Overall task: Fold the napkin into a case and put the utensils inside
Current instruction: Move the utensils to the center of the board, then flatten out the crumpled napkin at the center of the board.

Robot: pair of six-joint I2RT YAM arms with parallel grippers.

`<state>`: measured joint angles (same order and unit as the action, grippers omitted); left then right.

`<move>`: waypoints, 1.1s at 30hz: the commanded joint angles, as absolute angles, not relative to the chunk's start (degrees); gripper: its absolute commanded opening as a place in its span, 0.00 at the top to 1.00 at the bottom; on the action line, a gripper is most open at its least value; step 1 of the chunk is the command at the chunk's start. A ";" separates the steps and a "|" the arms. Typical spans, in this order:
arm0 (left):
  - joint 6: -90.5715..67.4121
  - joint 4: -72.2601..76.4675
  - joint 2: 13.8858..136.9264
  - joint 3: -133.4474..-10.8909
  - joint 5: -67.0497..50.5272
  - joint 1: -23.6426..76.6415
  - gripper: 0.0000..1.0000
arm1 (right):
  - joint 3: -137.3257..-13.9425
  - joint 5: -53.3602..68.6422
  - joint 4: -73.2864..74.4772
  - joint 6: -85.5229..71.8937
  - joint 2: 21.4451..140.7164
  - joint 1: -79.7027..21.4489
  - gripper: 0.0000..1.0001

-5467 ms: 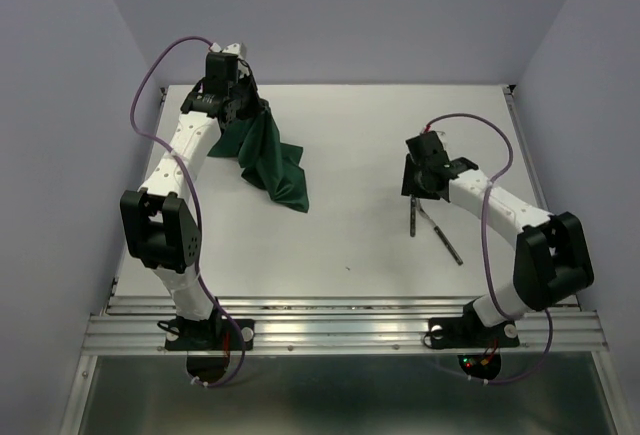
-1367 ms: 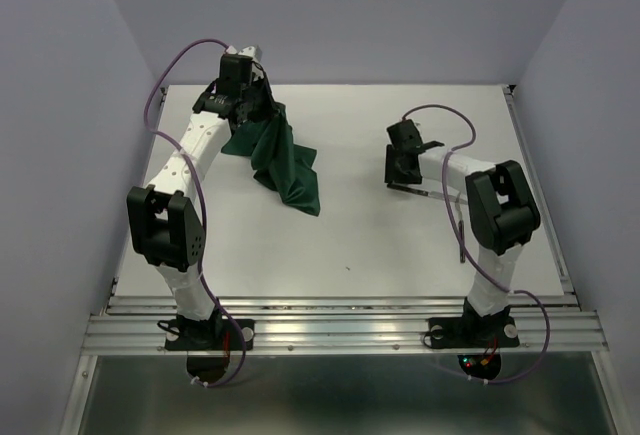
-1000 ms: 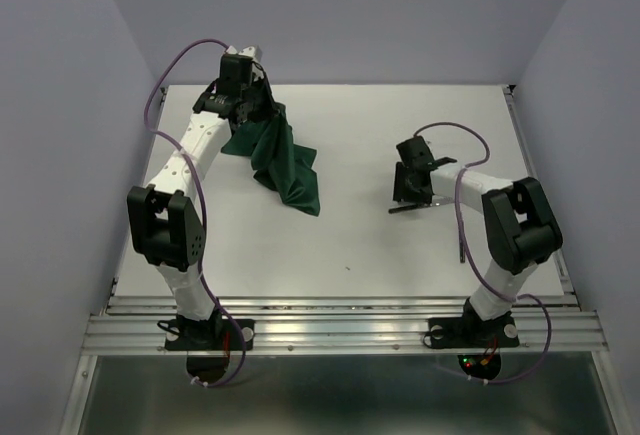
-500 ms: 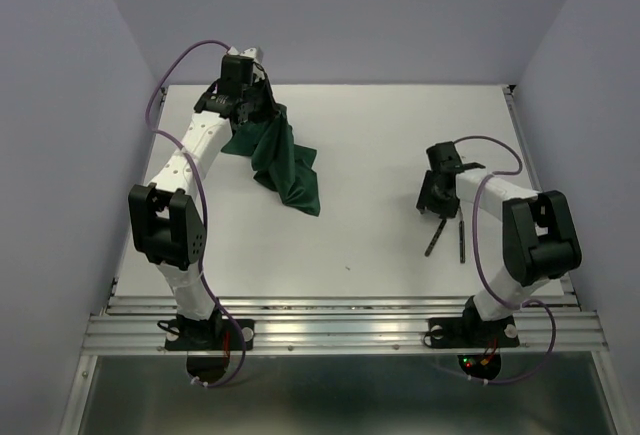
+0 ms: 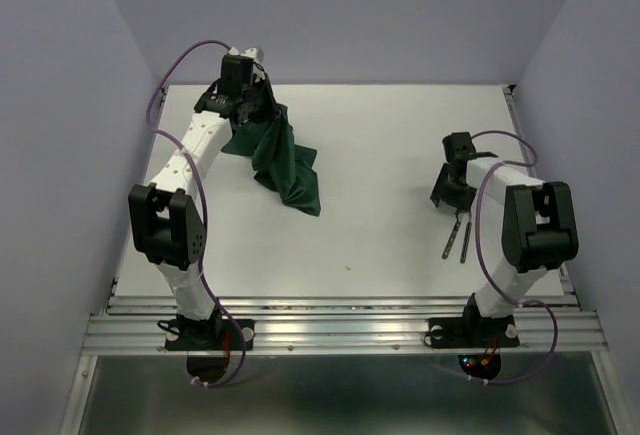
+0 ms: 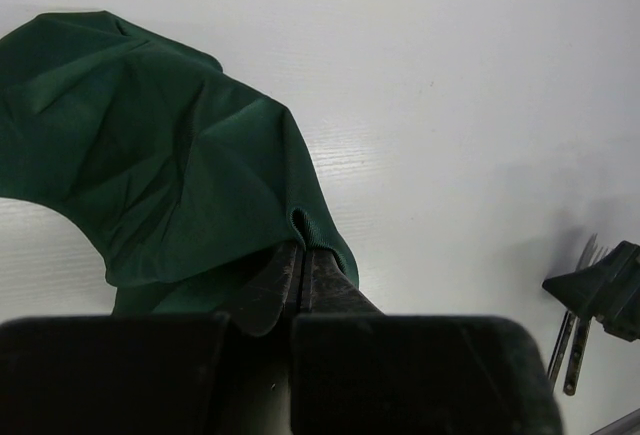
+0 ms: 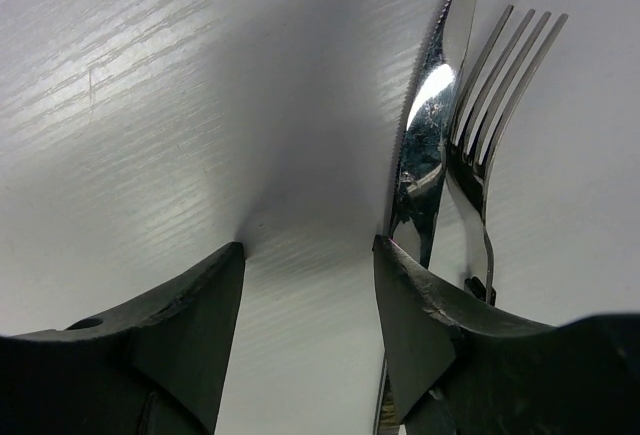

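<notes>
Looking first at the napkin (image 5: 285, 165), we find it an unfolded, crumpled heap of dark green cloth at the far left of the tabletop (image 5: 380, 245). One bunched edge is lifted off the surface, and the rest drapes down toward the middle. The left arm (image 5: 190, 155) has its jaws pressed together on that raised fold, and the left wrist view shows the cloth pinched between the two fingers (image 6: 270, 285).

We see no case yet: no flat square, no crease, no pouch. By our reading the folding is not begun in any lasting way.

The utensils (image 5: 457, 238) lie well apart from the napkin, on the near right of the tabletop. They are side by side and roughly parallel, with the knife (image 7: 425, 145) touching or just beside the fork (image 7: 505, 65). The right arm (image 5: 500, 180) holds its jaws apart and low over the surface, gripping nothing, with the knife just beside one finger.

So we judge the utensils to be gathered, while spreading, folding and loading all remain.

The tabletop is white with faint streaks and one small dark speck (image 5: 348, 267) near the front. Metal rails (image 5: 340, 330) run along its near edge. Plain lavender walls (image 5: 350, 15) close in the back and both sides.
</notes>
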<state>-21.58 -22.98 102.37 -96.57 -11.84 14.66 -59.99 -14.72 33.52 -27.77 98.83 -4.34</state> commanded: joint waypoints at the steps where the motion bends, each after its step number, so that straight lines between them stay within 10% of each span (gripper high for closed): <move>1: -21.09 -21.71 100.90 -97.82 -13.01 14.85 1.00 | -58.09 -22.06 39.11 -25.75 103.10 -2.90 0.40; 17: -23.38 -21.79 104.59 -103.18 -13.63 16.00 1.00 | -68.46 -10.55 28.57 -24.17 95.35 -26.76 0.19; 33: -21.80 -23.29 100.64 -99.41 -9.93 15.21 1.00 | -81.12 -4.39 16.52 -28.91 117.33 -43.68 0.26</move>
